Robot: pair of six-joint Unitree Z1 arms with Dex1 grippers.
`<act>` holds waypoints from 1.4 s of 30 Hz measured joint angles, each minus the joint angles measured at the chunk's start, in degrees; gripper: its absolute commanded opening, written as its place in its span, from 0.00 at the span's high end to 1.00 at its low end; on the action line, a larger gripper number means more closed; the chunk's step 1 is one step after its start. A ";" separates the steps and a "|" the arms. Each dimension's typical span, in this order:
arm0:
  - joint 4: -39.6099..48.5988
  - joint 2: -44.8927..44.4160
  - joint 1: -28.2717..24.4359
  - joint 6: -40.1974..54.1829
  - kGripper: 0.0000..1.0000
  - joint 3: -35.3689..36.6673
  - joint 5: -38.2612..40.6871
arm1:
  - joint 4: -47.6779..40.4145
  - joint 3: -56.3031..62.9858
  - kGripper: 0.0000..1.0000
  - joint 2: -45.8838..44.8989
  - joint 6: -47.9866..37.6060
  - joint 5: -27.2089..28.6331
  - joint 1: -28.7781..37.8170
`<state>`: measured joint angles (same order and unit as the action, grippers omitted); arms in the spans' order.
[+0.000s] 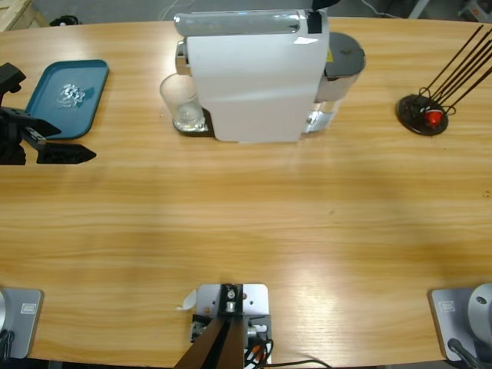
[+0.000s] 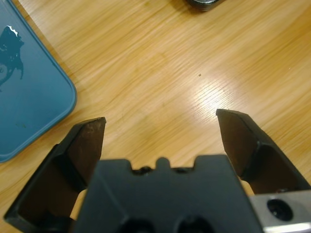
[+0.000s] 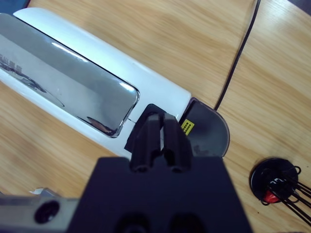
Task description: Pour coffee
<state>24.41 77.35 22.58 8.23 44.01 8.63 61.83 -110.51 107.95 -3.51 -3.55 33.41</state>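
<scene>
A white coffee machine (image 1: 257, 84) stands at the table's far middle, its chrome top (image 3: 63, 87) at the upper left of the right wrist view. A clear tumbler (image 1: 181, 104) sits under its spout on the drip tray (image 2: 204, 2). I cannot make out any coffee in the tumbler. My right gripper (image 3: 163, 119) is shut, tips down on a black patch at the rear of the machine's top (image 1: 314, 23). At the table's left edge my left gripper (image 1: 65, 146) hangs low over bare wood (image 2: 160, 121), open and holding nothing.
A blue tray (image 1: 65, 96) with a shiny wet puddle lies at the far left, just beside the left gripper (image 2: 29, 97). A black capsule stand (image 1: 423, 115) with a red capsule stands at the far right (image 3: 274, 182). A black cable (image 3: 238, 53) runs behind the machine.
</scene>
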 measured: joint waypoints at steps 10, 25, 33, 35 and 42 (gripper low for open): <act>0.00 0.26 0.00 -0.04 0.00 -0.19 0.00 | -0.86 1.45 1.00 -0.41 0.00 -0.11 0.56; -1.64 -0.05 0.02 -0.04 0.00 -0.19 1.69 | -4.16 15.06 0.00 -21.32 0.62 0.37 5.45; -4.55 -0.69 1.09 1.12 0.00 -0.18 4.64 | -19.43 40.51 0.00 -28.87 1.15 -8.33 5.70; -5.00 -0.69 1.34 1.96 0.00 -0.19 4.80 | -22.30 44.31 0.00 -29.30 1.85 -9.15 5.70; -5.91 -0.69 1.44 3.99 0.00 -0.19 5.81 | -31.62 52.07 0.00 -29.36 4.45 -11.86 5.70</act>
<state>18.50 76.67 24.02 12.22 43.82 14.44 30.21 -58.44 78.59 0.95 -15.40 39.11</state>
